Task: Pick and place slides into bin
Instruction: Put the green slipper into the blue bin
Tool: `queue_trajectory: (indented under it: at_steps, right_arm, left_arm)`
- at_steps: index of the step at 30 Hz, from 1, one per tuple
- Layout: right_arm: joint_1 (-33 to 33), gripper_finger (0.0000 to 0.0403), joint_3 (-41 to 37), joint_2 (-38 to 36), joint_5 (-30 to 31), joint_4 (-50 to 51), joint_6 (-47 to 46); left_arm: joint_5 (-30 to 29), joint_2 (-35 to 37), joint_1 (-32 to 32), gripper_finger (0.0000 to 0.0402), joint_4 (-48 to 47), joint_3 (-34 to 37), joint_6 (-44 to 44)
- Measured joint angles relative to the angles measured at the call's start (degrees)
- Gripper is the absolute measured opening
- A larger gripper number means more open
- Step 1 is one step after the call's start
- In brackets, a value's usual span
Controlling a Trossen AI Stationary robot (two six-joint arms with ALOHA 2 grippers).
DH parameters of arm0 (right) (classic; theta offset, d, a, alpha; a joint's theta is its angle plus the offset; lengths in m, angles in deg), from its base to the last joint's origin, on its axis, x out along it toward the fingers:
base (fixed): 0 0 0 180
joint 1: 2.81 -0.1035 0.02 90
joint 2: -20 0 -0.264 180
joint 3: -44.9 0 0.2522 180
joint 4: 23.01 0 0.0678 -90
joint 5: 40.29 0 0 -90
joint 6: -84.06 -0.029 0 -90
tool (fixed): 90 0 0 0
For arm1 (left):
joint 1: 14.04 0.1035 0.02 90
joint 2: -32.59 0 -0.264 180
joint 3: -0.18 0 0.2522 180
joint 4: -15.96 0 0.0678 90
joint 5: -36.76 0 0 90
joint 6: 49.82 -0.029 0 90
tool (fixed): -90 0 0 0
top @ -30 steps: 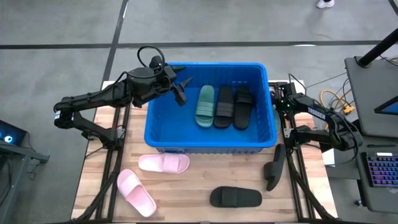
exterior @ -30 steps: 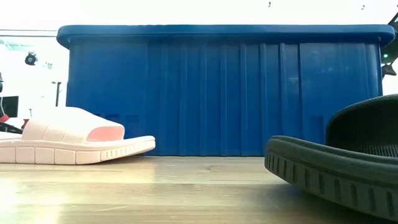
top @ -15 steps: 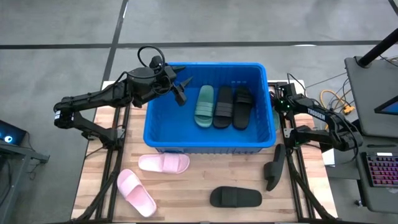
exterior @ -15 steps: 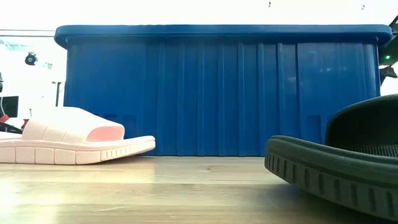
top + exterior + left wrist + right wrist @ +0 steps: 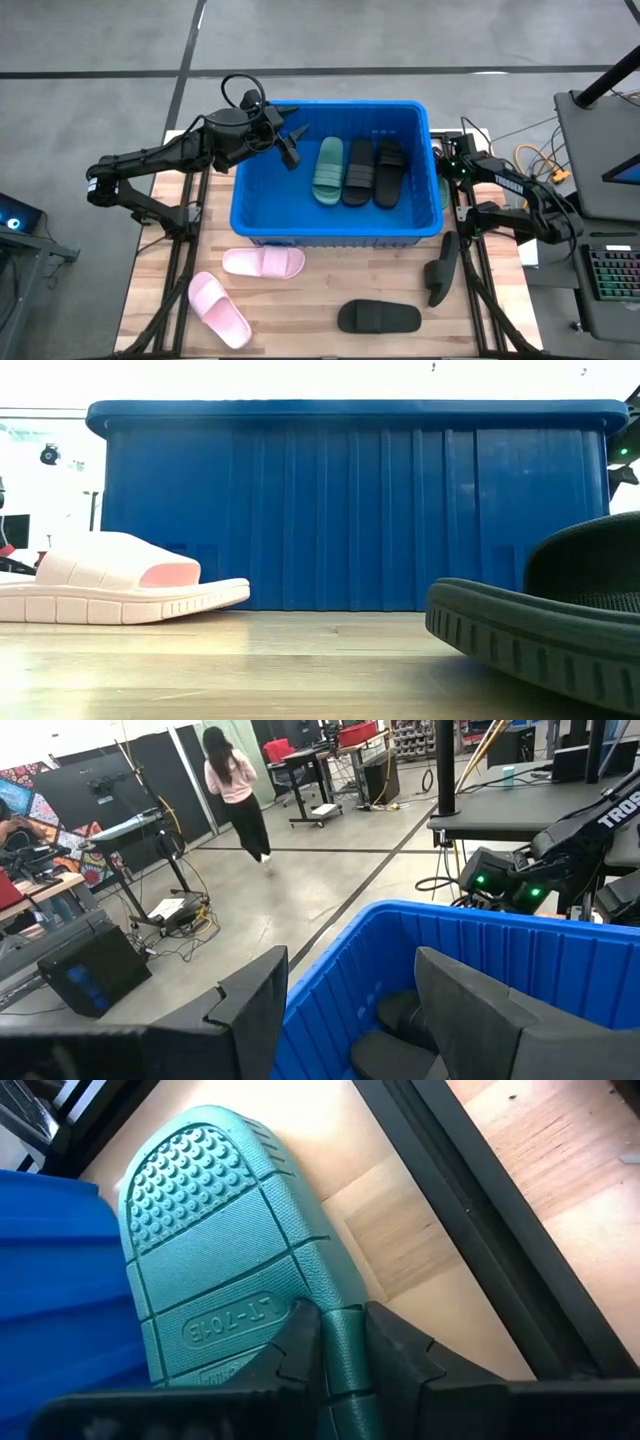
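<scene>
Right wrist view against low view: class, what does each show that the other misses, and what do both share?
Only right wrist: the studded sole of a sage green foam slide, pinched by the right gripper. Only low: a light pink foam slide and a black foam slide. Both: the wall of the blue plastic bin and the wooden table.

The high camera is looking down at a slant on the table (image 5: 330, 290). The low one is sitting at tabletop height, facing the bin (image 5: 350, 510) closely; both are sharing it. The right wrist camera is seemingly hovering close over a sole (image 5: 230, 1280).
</scene>
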Motion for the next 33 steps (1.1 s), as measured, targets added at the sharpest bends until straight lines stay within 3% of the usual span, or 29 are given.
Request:
queue_trajectory:
  at_steps: [18, 33]
  right_arm:
    - [0.0, 0.0014, 11.3, -2.1, 3.3, 15.6, 3.8]
    - [0.0, 0.0006, 17.9, -13.3, 8.5, 22.5, 3.9]
  left_arm:
    - [0.0, 0.0, 0.0, 0.0205, -0.1, 0.0, -0.2]
    - [0.0, 0.0, 0.0, 0.0205, -0.5, 0.1, -0.3]
